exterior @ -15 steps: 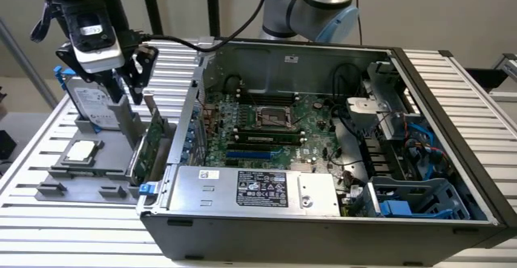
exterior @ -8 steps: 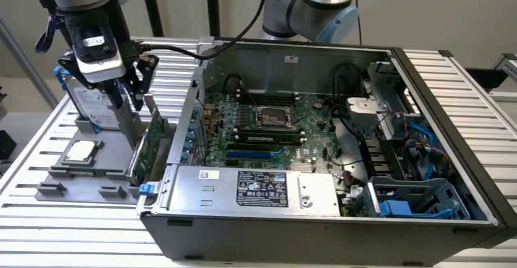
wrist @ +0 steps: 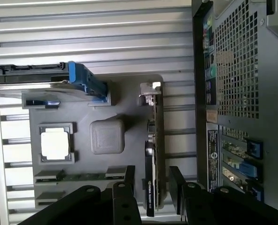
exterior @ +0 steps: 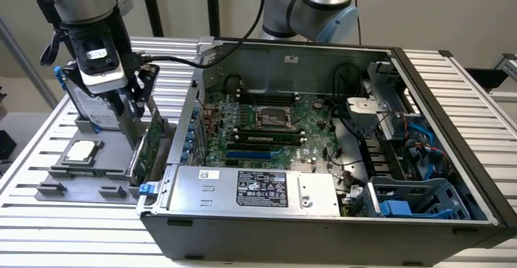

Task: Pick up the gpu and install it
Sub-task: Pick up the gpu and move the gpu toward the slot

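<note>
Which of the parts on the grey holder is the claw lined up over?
The gpu, the thin card standing on edge nearest the computer case; the open claw straddles it. The hard drive and CPU chip sit apart.

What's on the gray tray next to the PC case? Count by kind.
Graphics card: 1
Hard drive: 1
Processor chip: 1
Memory stick: 1 that I can make out
Total: 4
</note>
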Available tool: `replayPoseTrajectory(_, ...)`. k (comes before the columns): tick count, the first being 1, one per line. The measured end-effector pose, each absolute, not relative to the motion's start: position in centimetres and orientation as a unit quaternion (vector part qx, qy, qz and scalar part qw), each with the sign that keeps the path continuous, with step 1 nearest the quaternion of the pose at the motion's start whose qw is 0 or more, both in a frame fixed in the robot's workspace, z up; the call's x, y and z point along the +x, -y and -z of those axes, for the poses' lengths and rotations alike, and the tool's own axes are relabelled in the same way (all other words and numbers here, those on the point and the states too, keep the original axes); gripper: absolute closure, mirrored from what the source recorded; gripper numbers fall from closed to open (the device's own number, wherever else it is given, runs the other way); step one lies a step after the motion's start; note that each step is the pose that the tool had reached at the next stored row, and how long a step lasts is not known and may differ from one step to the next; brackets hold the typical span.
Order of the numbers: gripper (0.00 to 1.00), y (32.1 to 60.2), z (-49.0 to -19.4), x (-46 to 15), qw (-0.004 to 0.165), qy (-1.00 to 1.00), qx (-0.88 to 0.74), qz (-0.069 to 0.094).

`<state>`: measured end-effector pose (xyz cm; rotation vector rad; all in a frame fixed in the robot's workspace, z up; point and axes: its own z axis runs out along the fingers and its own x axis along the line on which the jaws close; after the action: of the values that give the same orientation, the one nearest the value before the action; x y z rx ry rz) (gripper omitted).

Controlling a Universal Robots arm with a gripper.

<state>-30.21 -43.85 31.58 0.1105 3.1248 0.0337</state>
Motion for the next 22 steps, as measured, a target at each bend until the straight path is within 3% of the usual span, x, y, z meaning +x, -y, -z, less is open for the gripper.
replayPoseTrajectory(22,0.0,44.4,-27.6,-30.3,0.009,-0.999,0.039,-0.011)
